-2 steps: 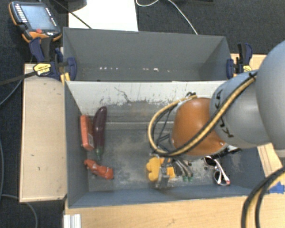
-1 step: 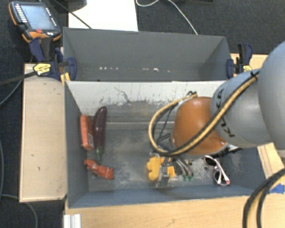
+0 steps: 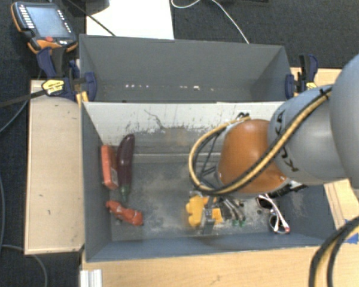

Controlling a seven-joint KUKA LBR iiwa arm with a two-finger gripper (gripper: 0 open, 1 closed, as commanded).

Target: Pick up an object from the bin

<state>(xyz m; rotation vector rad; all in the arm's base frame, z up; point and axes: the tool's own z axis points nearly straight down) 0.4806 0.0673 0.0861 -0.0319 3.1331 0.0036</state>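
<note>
I see a grey metal bin (image 3: 179, 64) with pale scratch marks on its floor. By the left wall lies a long dark purple eggplant-shaped toy (image 3: 125, 154). Right beside it is an orange-red sausage-shaped piece (image 3: 108, 166). Below them is a small red lumpy thing (image 3: 124, 214). Near the front wall sits a bright yellow plastic block (image 3: 195, 211). To its right lie little glasses with a white and red frame (image 3: 276, 219). My light grey robot arm (image 3: 347, 118) has an orange-brown round wrist cover (image 3: 245, 154). A yellow and black cable (image 3: 194, 154) loops round it.
</note>
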